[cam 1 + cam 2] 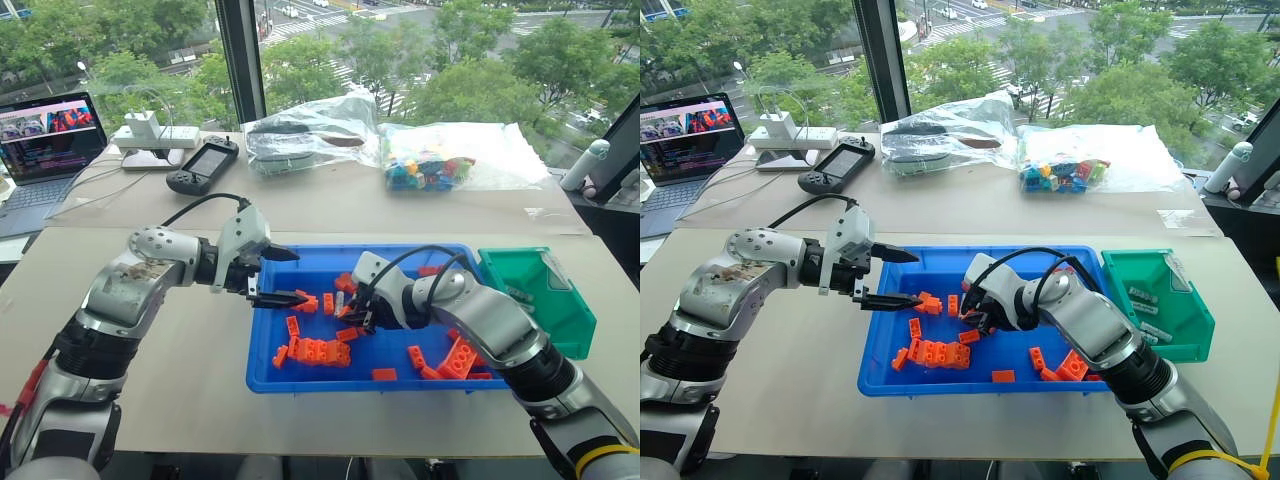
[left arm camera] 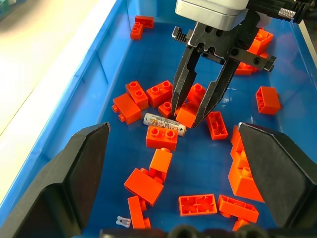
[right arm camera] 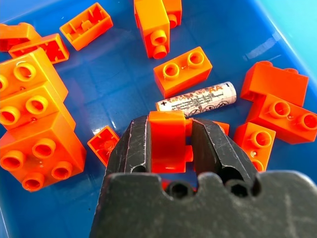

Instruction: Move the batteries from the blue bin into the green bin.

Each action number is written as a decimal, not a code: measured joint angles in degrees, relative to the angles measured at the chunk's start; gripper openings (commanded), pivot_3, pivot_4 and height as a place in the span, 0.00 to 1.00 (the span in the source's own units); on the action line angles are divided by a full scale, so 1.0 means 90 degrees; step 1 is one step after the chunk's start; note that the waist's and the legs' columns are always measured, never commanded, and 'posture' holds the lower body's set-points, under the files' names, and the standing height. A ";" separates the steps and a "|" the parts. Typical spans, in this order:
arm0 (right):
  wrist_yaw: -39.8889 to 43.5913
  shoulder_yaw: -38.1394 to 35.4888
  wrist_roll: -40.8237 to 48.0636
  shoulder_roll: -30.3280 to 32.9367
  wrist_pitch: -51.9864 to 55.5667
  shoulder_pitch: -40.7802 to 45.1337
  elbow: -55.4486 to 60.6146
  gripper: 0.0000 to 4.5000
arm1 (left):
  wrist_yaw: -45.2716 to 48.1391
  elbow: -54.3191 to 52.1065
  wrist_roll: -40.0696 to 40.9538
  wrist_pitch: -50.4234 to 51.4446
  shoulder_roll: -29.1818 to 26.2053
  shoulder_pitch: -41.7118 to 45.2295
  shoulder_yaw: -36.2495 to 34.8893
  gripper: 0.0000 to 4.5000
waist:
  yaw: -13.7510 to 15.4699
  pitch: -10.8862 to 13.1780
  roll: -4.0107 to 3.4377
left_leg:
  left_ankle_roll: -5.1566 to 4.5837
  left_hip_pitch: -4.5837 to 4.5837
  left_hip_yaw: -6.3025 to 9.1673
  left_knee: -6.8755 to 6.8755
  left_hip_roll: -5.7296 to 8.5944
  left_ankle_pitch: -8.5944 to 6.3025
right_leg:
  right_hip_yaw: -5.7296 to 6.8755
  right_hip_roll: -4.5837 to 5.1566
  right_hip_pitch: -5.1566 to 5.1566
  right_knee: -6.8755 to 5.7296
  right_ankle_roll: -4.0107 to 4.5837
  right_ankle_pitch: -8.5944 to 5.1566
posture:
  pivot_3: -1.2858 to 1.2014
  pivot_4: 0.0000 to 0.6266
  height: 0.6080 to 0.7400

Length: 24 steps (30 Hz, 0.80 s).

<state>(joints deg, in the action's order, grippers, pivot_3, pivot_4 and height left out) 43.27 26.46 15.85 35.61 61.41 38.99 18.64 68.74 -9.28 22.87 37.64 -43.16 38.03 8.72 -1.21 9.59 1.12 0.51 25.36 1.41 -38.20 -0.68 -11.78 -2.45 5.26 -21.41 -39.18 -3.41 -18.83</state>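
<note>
Right gripper (image 3: 171, 144), narrowed on a small orange plastic toy brick (image 3: 168, 136) beside the silver-grey cylindrical battery (image 3: 197, 100) in the shallow blue plastic bin (image 1: 270, 375): wrong item may be lifted; left gripper (image 1: 285, 276) held wide.

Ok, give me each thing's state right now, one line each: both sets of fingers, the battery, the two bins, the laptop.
Left gripper: fingers open, holding nothing, over the blue bin.
Right gripper: fingers closed on an orange brick, beside the battery.
Battery: lying flat in the blue bin, not gripped.
Blue bin: holds scattered orange bricks.
Green bin: already holds batteries.
Laptop: open, screen lit.
</note>
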 measured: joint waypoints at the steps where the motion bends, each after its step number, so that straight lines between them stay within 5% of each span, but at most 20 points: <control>1: 0.0004 -0.0009 0.0001 0.0020 0.0003 0.0000 0.0003 0.19 | 0.0000 0.0001 0.0000 -0.0001 0.0007 0.0002 0.0002 1.00 | -0.0001 0.0000 0.0000 | 0.0000 0.0000 0.0000 0.0000 0.0000 0.0000 | 0.0000 0.0000 0.0000 0.0000 0.0000 0.0000 | 0.52 0.24 0.94; 4: 0.0107 -0.0186 0.0128 0.0229 0.0129 0.0024 0.0129 0.19 | -0.0001 0.0007 -0.0003 -0.0004 0.0049 0.0033 0.0015 1.00 | 0.0003 0.0000 0.0000 | 0.0000 0.0000 -0.0001 0.0000 0.0001 0.0000 | -0.0001 0.0002 0.0000 0.0000 0.0000 0.0000 | 0.52 0.24 0.94; 8: 0.0548 -0.0551 0.0245 0.1387 0.0309 0.0327 0.0445 0.19 | 0.0002 0.0016 -0.0005 -0.0006 0.0073 0.0041 0.0022 1.00 | 0.0038 0.0000 0.0000 | -0.0001 0.0000 0.0000 0.0000 0.0002 -0.0001 | 0.0000 0.0003 0.0004 0.0011 0.0000 0.0000 | 0.52 0.24 0.94; 10: 0.0655 -0.0588 0.0236 0.1702 0.0324 0.0331 0.0520 0.41 | 0.0004 0.0019 -0.0006 -0.0006 0.0072 0.0041 0.0022 1.00 | 0.0032 0.0000 0.0001 | -0.0002 -0.0001 -0.0001 0.0000 -0.0001 -0.0001 | 0.0001 0.0001 0.0006 0.0020 0.0000 0.0000 | 0.52 0.24 0.94; 18: 0.0667 -0.0225 -0.0124 0.1896 0.0173 0.0052 0.0449 1.00 | 0.0025 0.0021 -0.0006 -0.0003 0.0098 0.0047 0.0031 1.00 | -0.0027 0.0000 0.0001 | -0.0002 -0.0002 -0.0004 0.0002 -0.0003 -0.0001 | -0.0004 0.0000 -0.0003 0.0017 0.0000 0.0000 | 0.52 0.24 0.94; 24: 0.0417 -0.0375 -0.0185 0.1045 0.0122 0.0482 0.0358 1.00 | 0.0051 0.0029 -0.0008 -0.0002 0.0095 0.0064 0.0043 1.00 | -0.0057 0.0000 0.0001 | -0.0002 -0.0001 -0.0002 0.0002 -0.0004 -0.0001 | -0.0003 -0.0002 -0.0006 0.0011 0.0000 0.0000 | 0.52 0.24 0.94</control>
<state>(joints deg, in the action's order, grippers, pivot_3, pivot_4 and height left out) 47.02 23.08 14.18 45.02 62.50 43.32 21.86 69.21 -9.02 22.81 37.62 -42.31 38.61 9.11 -1.72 9.59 1.14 0.49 25.35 1.39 -38.18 -0.72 -11.78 -2.48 5.24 -21.47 -39.08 -3.41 -18.83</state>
